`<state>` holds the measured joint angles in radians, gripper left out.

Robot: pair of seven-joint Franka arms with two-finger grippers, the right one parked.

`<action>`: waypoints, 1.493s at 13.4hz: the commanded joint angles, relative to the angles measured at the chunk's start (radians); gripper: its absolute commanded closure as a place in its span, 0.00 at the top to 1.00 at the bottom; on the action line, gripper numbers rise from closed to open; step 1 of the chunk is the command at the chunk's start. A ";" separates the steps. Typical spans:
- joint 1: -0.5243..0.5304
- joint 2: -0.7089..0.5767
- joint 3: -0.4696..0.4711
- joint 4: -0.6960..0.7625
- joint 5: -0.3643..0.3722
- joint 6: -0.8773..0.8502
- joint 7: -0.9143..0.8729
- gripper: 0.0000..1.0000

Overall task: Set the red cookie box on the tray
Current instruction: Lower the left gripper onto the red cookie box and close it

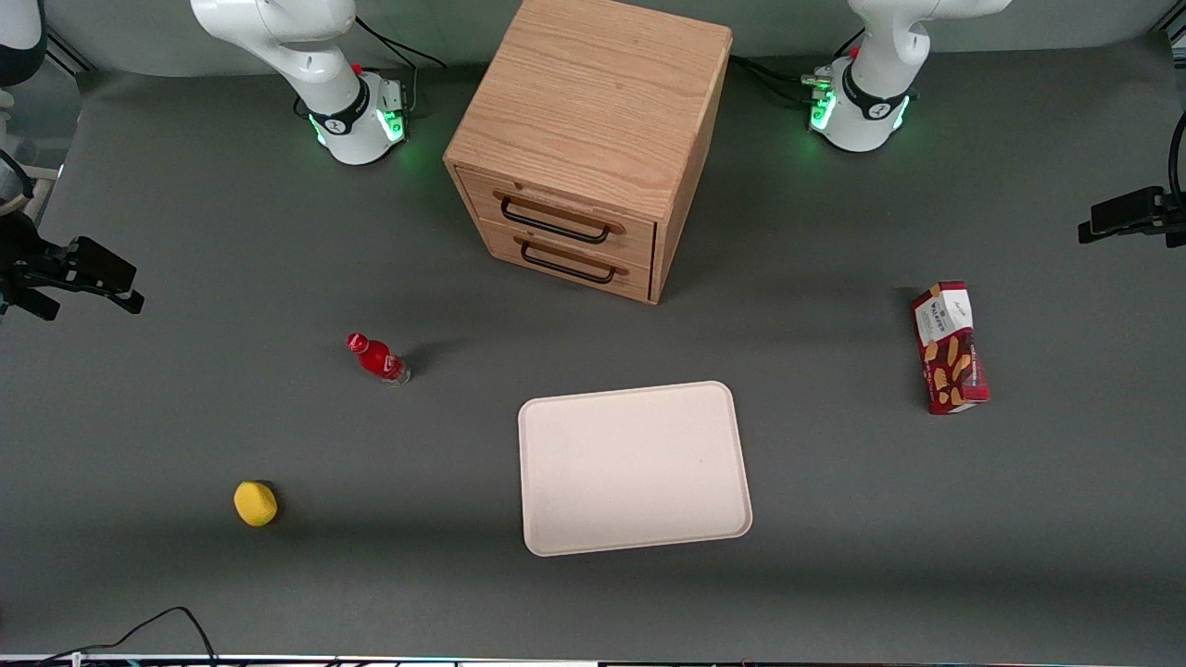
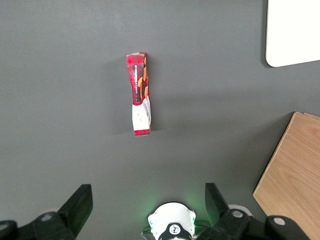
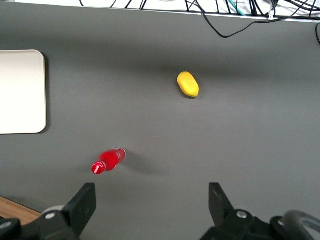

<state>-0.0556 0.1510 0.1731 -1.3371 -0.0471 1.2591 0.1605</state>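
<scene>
The red cookie box (image 1: 950, 347) lies flat on the dark table toward the working arm's end, well apart from the tray, with its white panel end pointing toward the arm bases. It also shows in the left wrist view (image 2: 139, 95). The cream-white tray (image 1: 635, 468) lies empty near the middle of the table, nearer the front camera than the cabinet; one corner of it shows in the left wrist view (image 2: 292, 30). My left gripper (image 1: 1098, 222) hangs high above the table at the working arm's end, open and empty (image 2: 147, 189), apart from the box.
A wooden two-drawer cabinet (image 1: 593, 139) stands between the arm bases, drawers shut. A small red bottle (image 1: 377, 358) and a yellow fruit (image 1: 255, 503) lie toward the parked arm's end. The working arm's base (image 1: 862, 106) glows green.
</scene>
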 commanded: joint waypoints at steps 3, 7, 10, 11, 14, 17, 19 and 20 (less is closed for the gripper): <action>-0.009 0.022 -0.001 0.035 0.041 -0.027 0.008 1.00; -0.003 0.035 0.003 -0.159 0.052 0.145 0.014 1.00; 0.000 0.035 0.005 -0.443 0.058 0.468 0.039 1.00; 0.002 0.035 0.005 -0.549 0.058 0.611 0.042 1.00; 0.003 0.080 0.005 -0.753 0.058 0.934 0.065 1.00; 0.006 0.122 0.005 -0.878 0.056 1.150 0.097 0.34; 0.010 0.134 0.005 -0.883 0.044 1.162 0.099 0.00; 0.010 0.133 0.005 -0.881 0.043 1.159 0.099 0.00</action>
<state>-0.0482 0.3081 0.1757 -2.2047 -0.0026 2.4096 0.2392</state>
